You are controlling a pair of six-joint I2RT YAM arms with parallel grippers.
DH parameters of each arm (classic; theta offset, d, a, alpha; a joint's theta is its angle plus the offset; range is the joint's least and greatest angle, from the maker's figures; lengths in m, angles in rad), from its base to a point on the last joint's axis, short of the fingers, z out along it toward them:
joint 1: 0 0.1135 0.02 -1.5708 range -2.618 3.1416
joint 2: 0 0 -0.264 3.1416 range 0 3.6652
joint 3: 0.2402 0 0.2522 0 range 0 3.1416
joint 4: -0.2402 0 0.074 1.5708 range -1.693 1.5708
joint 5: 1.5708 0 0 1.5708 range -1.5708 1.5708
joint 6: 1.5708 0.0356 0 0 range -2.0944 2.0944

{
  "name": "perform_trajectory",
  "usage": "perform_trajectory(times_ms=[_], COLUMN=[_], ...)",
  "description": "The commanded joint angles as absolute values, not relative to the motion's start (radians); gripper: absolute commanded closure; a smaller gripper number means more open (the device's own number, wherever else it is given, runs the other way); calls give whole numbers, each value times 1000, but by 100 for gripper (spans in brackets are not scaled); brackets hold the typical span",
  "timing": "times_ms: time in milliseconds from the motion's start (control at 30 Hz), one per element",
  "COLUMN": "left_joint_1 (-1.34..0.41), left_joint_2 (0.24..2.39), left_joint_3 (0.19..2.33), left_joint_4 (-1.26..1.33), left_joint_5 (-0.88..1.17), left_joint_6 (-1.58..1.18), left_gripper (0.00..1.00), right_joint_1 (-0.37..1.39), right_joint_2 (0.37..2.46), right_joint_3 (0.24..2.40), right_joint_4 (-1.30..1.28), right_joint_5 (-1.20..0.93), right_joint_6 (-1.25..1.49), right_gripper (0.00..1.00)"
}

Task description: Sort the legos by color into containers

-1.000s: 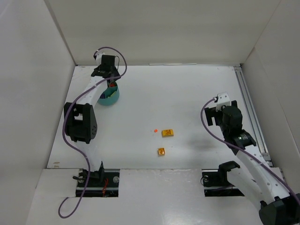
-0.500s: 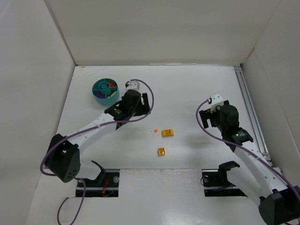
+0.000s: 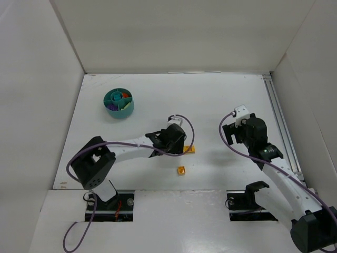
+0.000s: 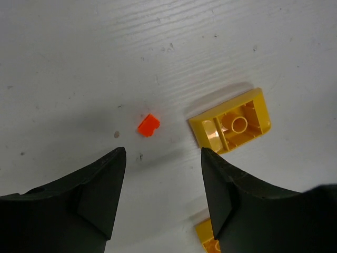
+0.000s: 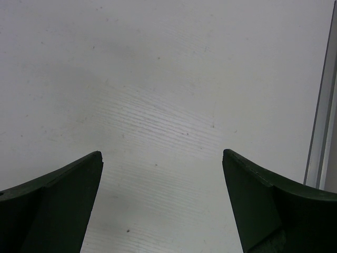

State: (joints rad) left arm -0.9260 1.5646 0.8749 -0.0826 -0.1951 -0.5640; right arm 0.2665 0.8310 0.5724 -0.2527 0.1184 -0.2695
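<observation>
Evidently going for the tiny orange bit (image 4: 148,125), loose on the tabletop (image 3: 221,100) and just left of an upturned yellow brick (image 4: 231,126), close to it but not touching. Note also a second yellow-orange brick (image 3: 181,170) nearer the arm bases, with only a corner showing at the lower edge of the left wrist view. Hovering above all this with the left pincer (image 4: 163,158), partly open, closing and holding nothing. From the wrist, find the bit a little ahead of the gap between the fingertips and somewhat toward the left-hand finger, not yet inside it. To do the pick well: shift forward to centre the bit in the gap. Hold the right-hand finger clear of the yellow brick, to take one colour only. Come straight down to the tabletop and close gently, to avoid flicking so small a piece away with a skewed squeeze. Carry it afterwards to the teal bowl (image 3: 125,112), well apart at the far left of the tabletop, and aim for the compartment showing something orange-red. Cannot tell the exact compartment bounds from above, so check before letting go. Leave the right pincer (image 5: 162,154) alone, released and likewise empty over bare tabletop beside the metal rail (image 5: 321,105), well clear of the work.
</observation>
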Motion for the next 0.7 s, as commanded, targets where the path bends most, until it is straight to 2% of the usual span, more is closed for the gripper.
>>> perform_trajectory(times_ms=[0,267,467,667], left_joint_1=[-928,-928,-928,-937], left_joint_2=[1614,1715,1736,1736], left_joint_3=[945,1008,1008,999], left_joint_4=[-63,-97,-120,-132], left_joint_5=[-236,-272,-282,-282], left_joint_6=[-554,-563,-572,-581], left_gripper=[45,53,67,73], right_joint_1=[261,261,261,261], right_joint_2=[824,824,824,824], right_joint_3=[565,555,555,555], right_joint_4=[-198,-198,-198,-198], right_joint_5=[120,130,130,140], right_joint_6=[-259,-268,-268,-268], right_gripper=[0,0,0,0])
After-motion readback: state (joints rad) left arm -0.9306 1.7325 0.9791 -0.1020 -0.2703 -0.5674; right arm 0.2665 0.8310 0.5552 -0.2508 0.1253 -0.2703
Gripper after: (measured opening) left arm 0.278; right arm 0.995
